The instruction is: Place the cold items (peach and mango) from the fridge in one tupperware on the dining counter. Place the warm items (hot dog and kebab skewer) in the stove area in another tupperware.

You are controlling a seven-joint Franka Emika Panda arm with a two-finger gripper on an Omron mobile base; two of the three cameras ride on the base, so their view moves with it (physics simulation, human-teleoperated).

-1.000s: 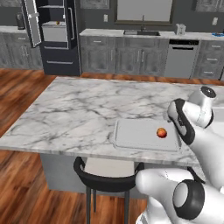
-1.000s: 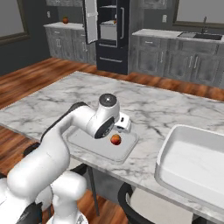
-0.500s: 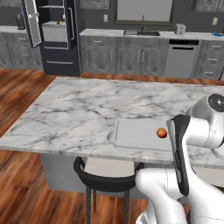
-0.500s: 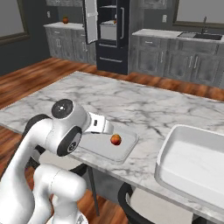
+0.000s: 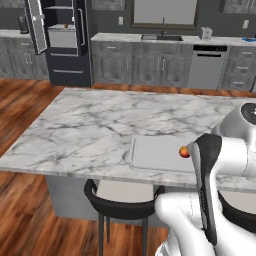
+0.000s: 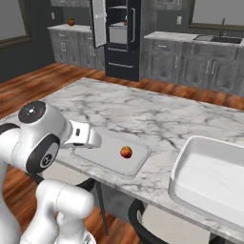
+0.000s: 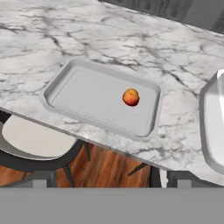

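The peach (image 7: 131, 97) lies in a shallow grey tupperware (image 7: 65, 78) near the counter's (image 5: 90, 125) front edge, toward the tray's right end in the hand view, below and ahead of the gripper (image 6: 90, 138), whose jaws are released and hold nothing. A second, deeper tupperware (image 6: 190, 157) sits apart along the same edge. A stool (image 5: 120, 207) stands under the edge. The peach is small, round, orange-red.

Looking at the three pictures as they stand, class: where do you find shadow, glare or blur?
Hand view: sharp, flat light, only a faint shadow under the peach in the shallow tupperware. Left base view: even light, no glare on the marble counter. Right base view: soft shading inside the second tupperware; far cabinets look slightly softer.
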